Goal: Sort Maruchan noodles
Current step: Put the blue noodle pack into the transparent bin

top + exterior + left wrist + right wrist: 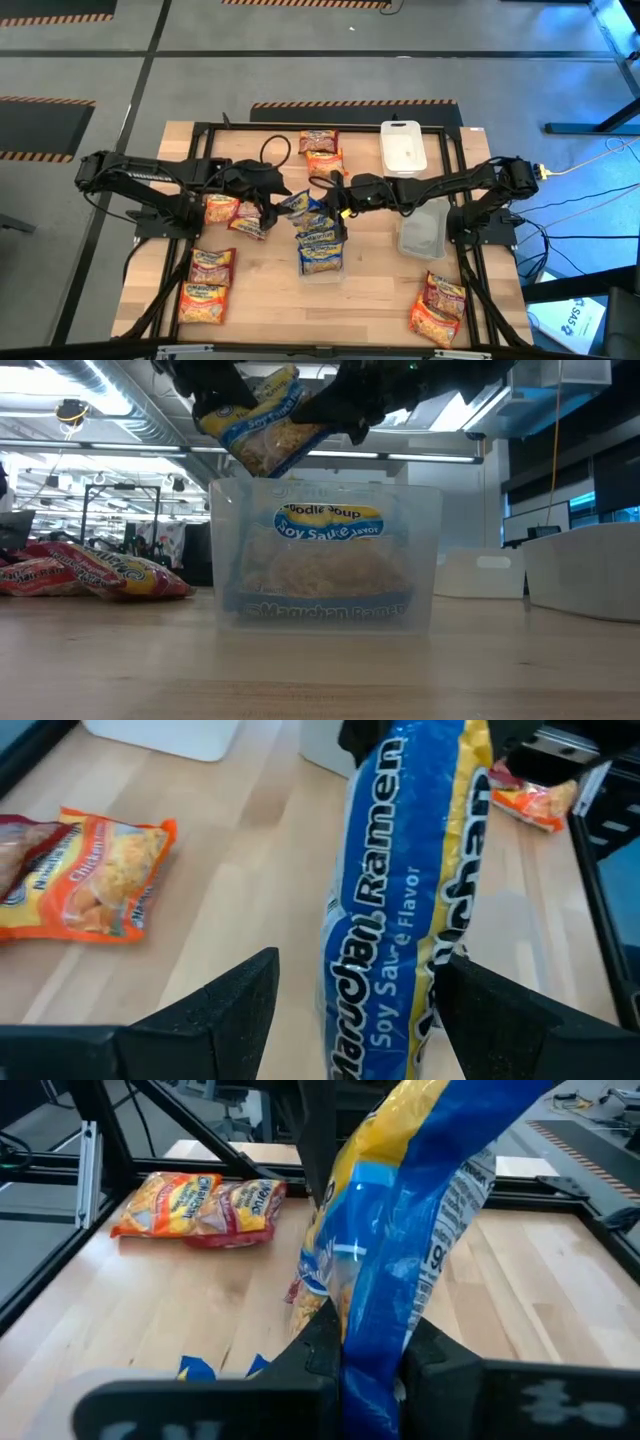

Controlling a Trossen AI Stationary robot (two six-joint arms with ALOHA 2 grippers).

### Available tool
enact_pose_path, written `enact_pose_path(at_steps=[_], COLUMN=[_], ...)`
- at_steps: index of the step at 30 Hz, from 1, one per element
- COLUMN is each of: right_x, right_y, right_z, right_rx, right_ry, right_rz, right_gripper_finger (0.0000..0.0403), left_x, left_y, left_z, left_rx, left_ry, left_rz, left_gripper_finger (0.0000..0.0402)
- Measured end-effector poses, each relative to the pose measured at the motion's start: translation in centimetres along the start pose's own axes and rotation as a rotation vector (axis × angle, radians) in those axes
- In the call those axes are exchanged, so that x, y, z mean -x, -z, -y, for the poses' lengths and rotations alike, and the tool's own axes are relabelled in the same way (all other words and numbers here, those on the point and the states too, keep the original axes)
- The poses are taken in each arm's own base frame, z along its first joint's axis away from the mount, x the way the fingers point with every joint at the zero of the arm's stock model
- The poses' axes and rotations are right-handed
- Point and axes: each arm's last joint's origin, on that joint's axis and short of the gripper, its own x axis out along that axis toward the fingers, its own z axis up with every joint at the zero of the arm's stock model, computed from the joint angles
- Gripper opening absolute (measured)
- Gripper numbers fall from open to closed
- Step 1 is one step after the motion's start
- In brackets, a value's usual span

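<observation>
A blue-and-yellow Maruchan noodles packet (298, 205) hangs in the air between both grippers, above a clear container (325, 550) that holds more blue packets (320, 255). My right gripper (372, 1365) reaches in from the table's right and is shut on the packet (410, 1230). My left gripper (360, 1010) comes from the table's left and is open. Its fingers stand on either side of the same packet (400, 920). In the low view the packet (265, 420) tilts just over the container's rim. My right gripper pinches the blue packet between its two fingers (320, 1350) at one end (375, 1330), coming level from the table's right. The packet is lifted clear and tilted above the clear container. My left gripper: the packet lies close to one finger (500, 1010); I cannot tell whether they touch.
Orange and red packets lie left of the container (225, 210), at the near left (205, 285), at the far middle (320, 150) and at the near right (438, 305). A second clear container (425, 230) and a white container (403, 147) sit on the right.
</observation>
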Motion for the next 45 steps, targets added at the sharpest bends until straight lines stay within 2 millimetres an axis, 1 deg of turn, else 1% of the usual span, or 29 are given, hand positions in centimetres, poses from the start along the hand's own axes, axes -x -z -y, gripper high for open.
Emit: enact_pose_path(at_steps=[5, 8, 11, 15, 19, 23, 26, 30, 33, 35, 39, 42, 45], right_x=[0.0, 0.0, 0.0, 0.0, 0.0, 0.2, 1.2, 4.0, 5.5, 5.9, 6.0, 6.0, 6.7], right_y=[-0.2, -0.9, -0.8, -0.7, -0.7, -0.8, -1.3, -1.9, -1.5, -0.5, 2.0, 4.1, 5.0], right_z=[-0.1, 0.0, 0.0, -0.1, -0.1, -0.1, -1.0, -2.6, -4.2, -5.7, -8.5, -10.2, -11.8], right_rx=[0.023, 0.026, 0.021, 0.019, -0.027, -0.046, -0.063, -0.067, -0.051, -0.036, -0.024, -0.042, -0.081], right_ry=[0.008, 0.012, 0.011, 0.001, 0.000, -0.006, -0.042, -0.092, -0.142, -0.175, -0.200, -0.161, -0.133], right_rz=[0.031, 0.092, 0.084, 0.077, 0.077, 0.066, 0.041, -0.057, -0.150, -0.187, -0.177, -0.156, -0.114], right_gripper_finger=[0.0026, 0.0026, 0.0026, 0.0030, 0.0046, 0.0086, 0.0123, 0.0166, 0.0187, 0.0195, 0.0199, 0.0196, 0.0190], left_x=[-0.8, -1.5, -1.7, -1.7, -1.7, -1.7, -1.6, -1.6, -1.5, -1.4, -1.3, -2.1, -3.3], left_y=[0.0, 0.1, 0.1, 0.1, 0.0, 0.0, 0.1, 0.3, 0.4, 0.5, 0.4, 0.1, -0.4], left_z=[0.3, 0.5, 0.5, 0.5, 0.5, 0.5, 0.7, 1.3, 2.3, 3.2, 5.1, 6.9, 8.9], left_rx=[0.000, 0.000, 0.001, 0.003, 0.004, 0.000, -0.029, -0.047, -0.070, -0.091, -0.104, -0.112, -0.136], left_ry=[0.096, 0.140, 0.155, 0.156, 0.155, 0.155, 0.152, 0.167, 0.190, 0.201, 0.217, 0.229, 0.246], left_rz=[-0.026, -0.046, -0.050, -0.050, -0.048, -0.048, -0.044, -0.047, -0.037, -0.012, 0.009, -0.007, -0.066], left_gripper_finger=[0.0254, 0.0247, 0.0225, 0.0178, 0.0144, 0.0139, 0.0139, 0.0139, 0.0139, 0.0139, 0.0138, 0.0138, 0.0138])
